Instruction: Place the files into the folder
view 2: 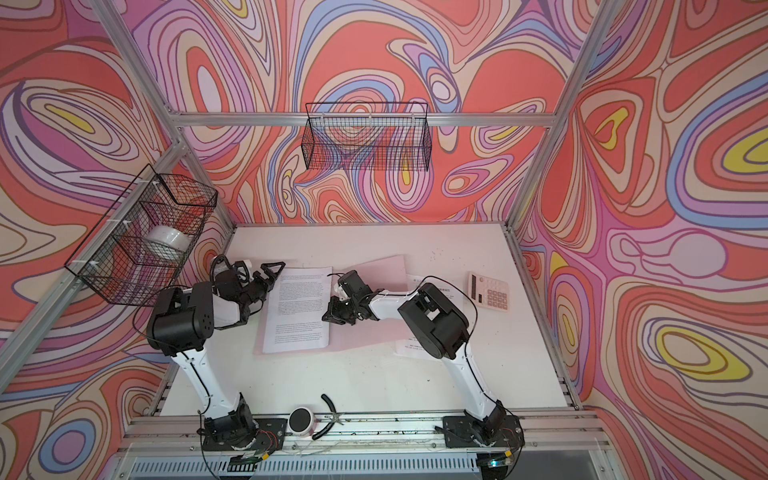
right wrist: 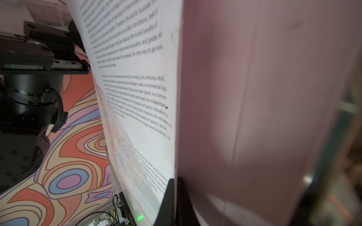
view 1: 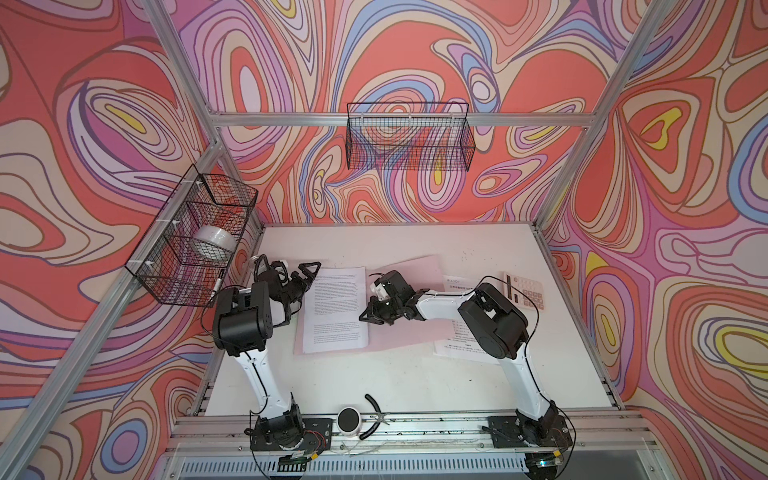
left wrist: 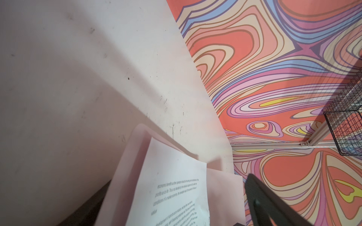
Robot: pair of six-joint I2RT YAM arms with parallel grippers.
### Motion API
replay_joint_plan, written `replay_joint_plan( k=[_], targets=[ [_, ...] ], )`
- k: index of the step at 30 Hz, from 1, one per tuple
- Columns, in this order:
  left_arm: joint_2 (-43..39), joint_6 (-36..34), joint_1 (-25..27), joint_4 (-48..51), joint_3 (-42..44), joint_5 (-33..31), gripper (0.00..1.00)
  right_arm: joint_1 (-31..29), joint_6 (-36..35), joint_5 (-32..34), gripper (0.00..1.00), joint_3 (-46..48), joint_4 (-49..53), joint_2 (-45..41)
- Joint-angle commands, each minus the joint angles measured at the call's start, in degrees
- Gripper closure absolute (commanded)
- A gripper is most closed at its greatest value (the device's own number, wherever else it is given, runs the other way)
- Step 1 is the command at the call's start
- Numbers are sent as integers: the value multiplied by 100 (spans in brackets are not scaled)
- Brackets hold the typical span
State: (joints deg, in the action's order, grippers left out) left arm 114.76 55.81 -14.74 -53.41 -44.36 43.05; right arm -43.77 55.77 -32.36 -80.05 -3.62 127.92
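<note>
- Risk at the left claw: it is released and empty, just beside the sheet's 10 o'clock corner. A sweep or a snap shut from there could crumple that corner or shove the page off its leaf.
- The sheet, dense with text, lies flat on the folder's left leaf, its 6 o'clock edge near the leaf's edge. A small nudge could leave it poking out once the folder shuts.
- The right claw is clenched at the sheet's 3 o'clock edge. In the wrist view that edge runs right up to the fingers. I cannot tell whether paper is pinched; if it is, pulling away would drag or tear the page.
- The folder lies open on the table, its right leaf under the right arm. It looks thin and light, so a low pass of the arm could skew it and spill the filed page.
- The loose sheets wait at the folder's 4 o'clock, half hidden by the arm. Flat paper resists pinching, so the claw may scrape, crease it or catch the leaf.
- The calculator, at their 1 o'clock, is no file and could be grabbed by mistake.
</note>
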Motion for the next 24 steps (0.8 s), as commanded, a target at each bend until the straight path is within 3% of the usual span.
replay_joint_plan(
  k=[1,10,24],
  targets=[
    [-4,35,-55,-214,94,-92,3,-64,420,3,100,199,-367,-155],
    [-32,35,-56,-221,129,-151,3,-172,905,-51,100,271,-763,-56],
    [-72,35,-55,-266,199,-201,3,-331,831,4,100,-37,-443,68]
  ],
)
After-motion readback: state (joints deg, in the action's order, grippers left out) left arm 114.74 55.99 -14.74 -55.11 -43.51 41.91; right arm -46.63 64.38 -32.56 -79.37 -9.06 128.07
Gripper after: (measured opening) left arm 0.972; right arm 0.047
